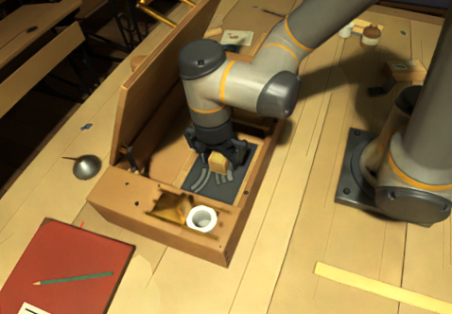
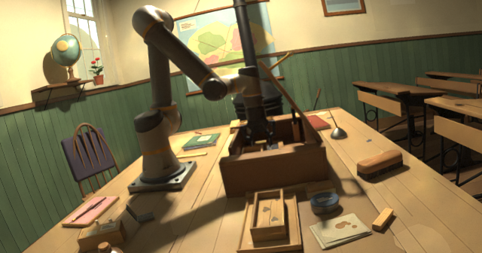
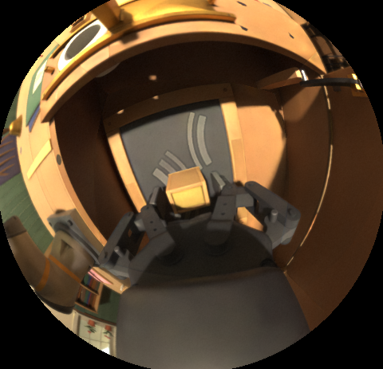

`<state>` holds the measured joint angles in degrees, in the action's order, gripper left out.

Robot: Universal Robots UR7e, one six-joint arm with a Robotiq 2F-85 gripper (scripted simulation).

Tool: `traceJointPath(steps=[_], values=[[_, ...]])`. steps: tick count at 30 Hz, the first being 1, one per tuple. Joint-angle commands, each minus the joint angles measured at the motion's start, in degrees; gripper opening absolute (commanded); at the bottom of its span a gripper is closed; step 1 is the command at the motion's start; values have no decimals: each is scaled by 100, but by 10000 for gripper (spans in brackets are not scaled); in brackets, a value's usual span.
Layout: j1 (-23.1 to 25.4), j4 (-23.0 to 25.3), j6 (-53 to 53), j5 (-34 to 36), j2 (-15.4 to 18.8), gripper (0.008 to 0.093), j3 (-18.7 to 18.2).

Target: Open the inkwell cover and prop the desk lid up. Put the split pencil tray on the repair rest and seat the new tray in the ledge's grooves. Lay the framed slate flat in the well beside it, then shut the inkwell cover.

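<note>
The framed slate (image 1: 218,177) (image 3: 177,146), dark grey with chalk arcs and a wooden frame, lies flat on the floor of the desk well. A small wooden grip block (image 1: 220,162) (image 3: 187,189) stands on it, and my gripper (image 1: 218,156) (image 3: 187,199) (image 2: 260,138) is down inside the well, open around that block and holding nothing. The desk lid (image 1: 165,65) (image 2: 288,102) stands propped up. On the front ledge the brass inkwell cover (image 1: 170,205) is swung open beside the white inkwell (image 1: 202,218) (image 3: 81,40). The split pencil tray (image 2: 268,215) sits on the repair rest behind the desk.
A round tin (image 2: 324,202) stands next to the repair rest, with papers (image 2: 340,228) and a small wooden block (image 2: 382,218). A red book with a green pencil (image 1: 61,264) lies near the desk's front corner, a metal bell (image 1: 86,166) to its side. My arm's base (image 1: 402,183) stands right.
</note>
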<state>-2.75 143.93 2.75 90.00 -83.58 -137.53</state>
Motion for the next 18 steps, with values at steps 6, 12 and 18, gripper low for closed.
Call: traceJointPath(steps=[6,12,18], values=[[0,-130,0,0,-104,680,37],[0,-422,0,0,-315,680,119],[0,-865,0,0,-617,680,261]])
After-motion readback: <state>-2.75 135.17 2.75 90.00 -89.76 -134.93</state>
